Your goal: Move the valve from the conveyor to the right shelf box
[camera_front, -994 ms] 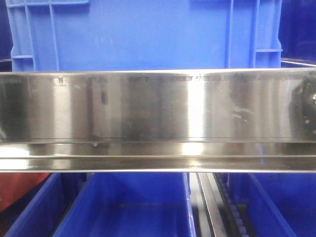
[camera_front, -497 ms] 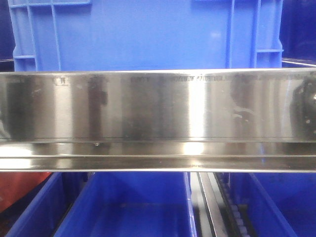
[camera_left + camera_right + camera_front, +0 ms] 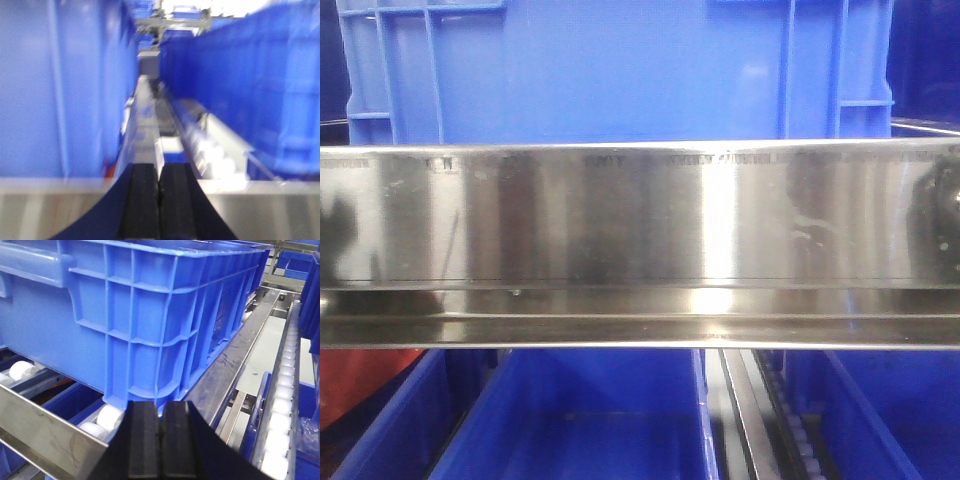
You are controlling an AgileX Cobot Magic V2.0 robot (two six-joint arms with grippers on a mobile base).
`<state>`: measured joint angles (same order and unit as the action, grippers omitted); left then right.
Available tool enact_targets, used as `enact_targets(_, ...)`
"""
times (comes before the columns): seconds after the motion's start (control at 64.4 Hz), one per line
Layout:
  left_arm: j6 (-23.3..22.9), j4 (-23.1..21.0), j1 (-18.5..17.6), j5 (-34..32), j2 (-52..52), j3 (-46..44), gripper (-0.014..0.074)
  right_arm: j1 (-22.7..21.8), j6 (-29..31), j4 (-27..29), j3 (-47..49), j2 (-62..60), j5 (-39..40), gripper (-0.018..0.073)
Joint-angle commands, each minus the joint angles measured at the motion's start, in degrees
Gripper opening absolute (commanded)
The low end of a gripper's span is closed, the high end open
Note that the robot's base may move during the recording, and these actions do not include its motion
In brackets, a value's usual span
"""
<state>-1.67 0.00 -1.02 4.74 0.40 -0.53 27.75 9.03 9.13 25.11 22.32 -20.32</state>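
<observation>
Both end effectors are pretty much the same story. Left end effector (image 3: 159, 200): the two black pads are pressed flat together, nothing between them, pointing straight ahead and level. Right end effector (image 3: 161, 440): same deal, pads closed tight on each other, empty, angled a bit downward. Neither arm shows in the front view.

A steel rail (image 3: 640, 240) (shiny, streaked) crosses blue crates (image 3: 610, 70).

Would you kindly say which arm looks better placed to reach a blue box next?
Right, probably: the right claw, shut, faces a blue box close up; the left claw, also shut, points down a gap.
</observation>
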Motion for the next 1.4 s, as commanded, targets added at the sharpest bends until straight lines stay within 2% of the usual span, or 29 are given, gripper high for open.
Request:
enact_targets(0.0, -0.07, -0.9, 0.28, -2.23, -0.4, 0.53, -0.0111, -0.17, 0.03, -0.36, -0.01, -0.33, 1.46, -0.0163)
enact_targets(0.994, -0.07, -0.9, 0.28, -4.06, -0.4, 0.53, -0.0111, -0.34, 0.03, -0.36, -0.01, -0.33, 2.06, -0.0163)
enact_targets(1.118, -0.07, -0.9, 0.28, -4.06, -0.4, 0.53, -0.0111, -4.62, 0.03, -0.4, -0.56, -2.11, 2.92, -0.0163)
enact_targets(1.258, -0.07, -0.9, 0.28, -4.06, -0.4, 0.53, -0.0111, -12.27, -0.08, -0.4, -3.61, -6.22, 3.97, -0.0163)
enact_targets(1.382, -0.07, -0.9, 0.28, -4.06, -0.4, 0.53, -0.0111, -18.55, -2.6, -0.4, -8.7, -11.11, 6.46, -0.0163)
